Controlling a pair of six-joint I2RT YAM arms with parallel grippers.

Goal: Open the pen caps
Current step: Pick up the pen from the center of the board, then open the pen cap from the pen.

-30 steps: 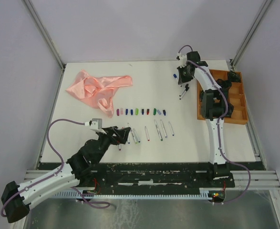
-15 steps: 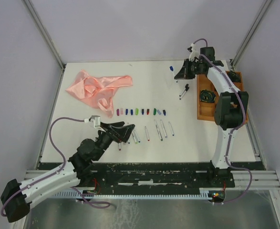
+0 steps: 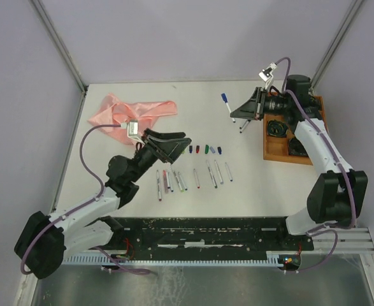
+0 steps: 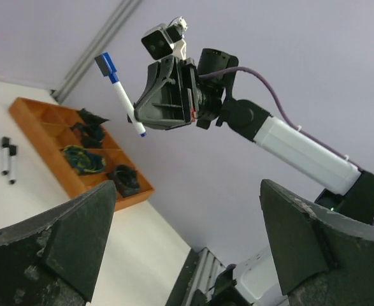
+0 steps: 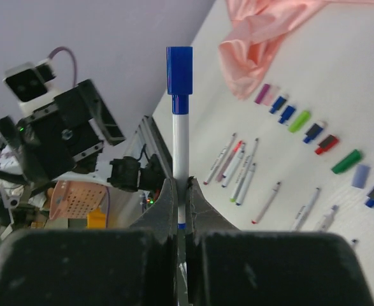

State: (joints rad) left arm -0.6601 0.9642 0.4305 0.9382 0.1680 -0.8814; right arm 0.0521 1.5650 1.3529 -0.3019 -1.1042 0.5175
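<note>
Pen caps (image 3: 207, 149) lie in a row across the middle of the table (image 3: 110, 185), and the row's left end is hidden behind the raised left gripper (image 3: 179, 148). Its fingers are spread wide with nothing between them, above the loose pens (image 3: 196, 178). Farther right, the right gripper (image 3: 236, 115) clamps a white pen (image 3: 229, 107) in the air, its blue cap (image 3: 224, 97) on, beside the wooden tray (image 3: 282, 159).

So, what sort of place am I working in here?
Probably a robotics lab test cell: plain walls on aluminium framing, a white table with arms bolted to a metal rail, and pens laid out in rows.
</note>
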